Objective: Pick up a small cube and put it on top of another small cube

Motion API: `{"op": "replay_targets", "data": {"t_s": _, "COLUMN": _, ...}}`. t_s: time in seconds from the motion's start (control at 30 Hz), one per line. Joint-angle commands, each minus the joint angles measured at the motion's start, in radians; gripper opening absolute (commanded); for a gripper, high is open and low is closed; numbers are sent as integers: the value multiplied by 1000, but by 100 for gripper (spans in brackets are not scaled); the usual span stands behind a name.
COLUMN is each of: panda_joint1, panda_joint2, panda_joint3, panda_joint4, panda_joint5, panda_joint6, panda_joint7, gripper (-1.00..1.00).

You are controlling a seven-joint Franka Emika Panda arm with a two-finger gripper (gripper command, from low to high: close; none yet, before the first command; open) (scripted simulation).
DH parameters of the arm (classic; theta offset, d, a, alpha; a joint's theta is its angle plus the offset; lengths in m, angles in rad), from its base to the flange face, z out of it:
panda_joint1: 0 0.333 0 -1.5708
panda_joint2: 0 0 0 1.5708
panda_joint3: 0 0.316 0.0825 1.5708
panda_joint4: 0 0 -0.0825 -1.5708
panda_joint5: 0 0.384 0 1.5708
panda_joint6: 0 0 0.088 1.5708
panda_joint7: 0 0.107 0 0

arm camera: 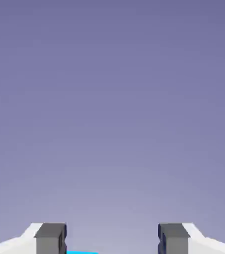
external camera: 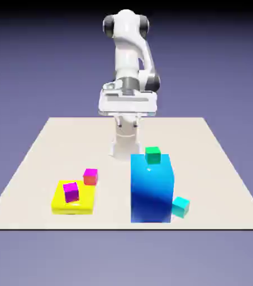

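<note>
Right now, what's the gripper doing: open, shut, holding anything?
Gripper: open, jaws apart with only backdrop between them, holding nothing.

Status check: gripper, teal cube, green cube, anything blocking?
Gripper open, empty, back near the base. Teal cube on table beside tall blue block. Green cube atop that block. Teal cube not stacked yet.

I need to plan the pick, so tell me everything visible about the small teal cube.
The small teal cube is plain, smooth and unmarked, with evenly coloured faces. It rests on the beige table, turned slightly askew, at the lower right corner of the tall blue block, close against it or touching. Nothing sits on it and nothing grips it.
</note>
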Motion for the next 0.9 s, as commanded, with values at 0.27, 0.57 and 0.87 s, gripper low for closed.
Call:
{"op": "replay_targets", "data": {"t_s": 0.27, "panda_joint1": 18, "panda_joint2": 325, "panda_joint3": 151, "panda_joint4": 286, "panda_joint5": -189, "panda_joint6": -336, "panda_joint7": -73, "gripper": 0}}
{"op": "replay_targets", "data": {"t_s": 0.57, "panda_joint1": 36, "panda_joint2": 651, "panda_joint3": 301, "panda_joint4": 571, "panda_joint5": -375, "panda_joint6": -673, "panda_joint7": -144, "gripper": 0}}
{"op": "replay_targets", "data": {"t_s": 0.87, "panda_joint1": 59, "panda_joint2": 977, "panda_joint3": 420, "panda_joint4": 798, "panda_joint5": -467, "panda_joint6": -973, "panda_joint7": -113, "gripper": 0}}
